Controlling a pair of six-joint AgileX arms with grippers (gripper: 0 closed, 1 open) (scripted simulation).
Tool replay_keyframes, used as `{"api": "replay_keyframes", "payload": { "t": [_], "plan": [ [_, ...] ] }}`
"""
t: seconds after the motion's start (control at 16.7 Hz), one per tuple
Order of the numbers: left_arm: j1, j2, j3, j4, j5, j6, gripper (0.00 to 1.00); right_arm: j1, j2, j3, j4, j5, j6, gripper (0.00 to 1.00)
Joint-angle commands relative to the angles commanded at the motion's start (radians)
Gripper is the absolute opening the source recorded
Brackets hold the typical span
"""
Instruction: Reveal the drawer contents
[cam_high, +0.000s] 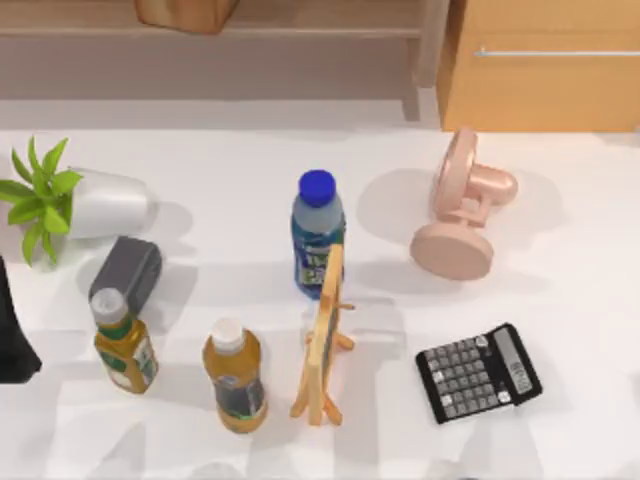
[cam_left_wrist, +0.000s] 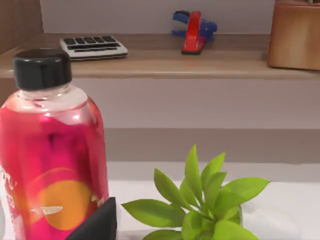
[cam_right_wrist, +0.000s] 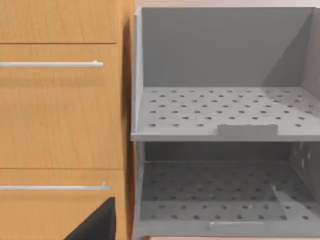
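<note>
- At the right gripper (cam_right_wrist: 95, 225): a dark wedge of it juts into the right wrist view. Whether it is spread or pressed together cannot be told. It holds nothing that can be seen.
- Straight ahead of that gripper: the drawer (cam_right_wrist: 60, 115), shut flush and facing the claw squarely, apart from it and not yet touched. Its front is flat, light orange-tan wood with fine horizontal grain.
- Across that front: a bar handle (cam_right_wrist: 50, 64), thin, silver, smooth and round-ended. Its long axis runs level, side to side across the claw's line of approach. A grasp would likely close over it from above and below, then pull straight back.
- Nearer the gripper: a second drawer front (cam_right_wrist: 55, 210) with a like bar. Which one the task means cannot be told.
- Just beside the drawers: a grey shelf unit (cam_right_wrist: 220, 115) with two open tiers, matt and perforated with small holes.
- Well apart from the drawer: the left gripper (cam_left_wrist: 95, 225), parked at the table's (cam_high: 560, 200) left side, its state also impossible to tell. It looks past a glossy pink bottle (cam_left_wrist: 52, 165) and a leafy green plant (cam_left_wrist: 205, 200). By judgement the right arm is the nearer one.
</note>
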Motion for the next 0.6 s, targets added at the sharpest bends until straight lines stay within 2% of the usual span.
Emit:
{"api": "replay_keyframes", "payload": {
  "t": [0.36,0.6],
  "plan": [
    [0.0,0.0,0.0,0.0,0.0,0.0,1.0,0.0,0.002,-0.001,0.001,-0.001,-0.001,1.0],
    [0.0,0.0,0.0,0.0,0.0,0.0,1.0,0.069,0.109,0.052,0.083,0.065,-0.109,1.0]
  ]
}}
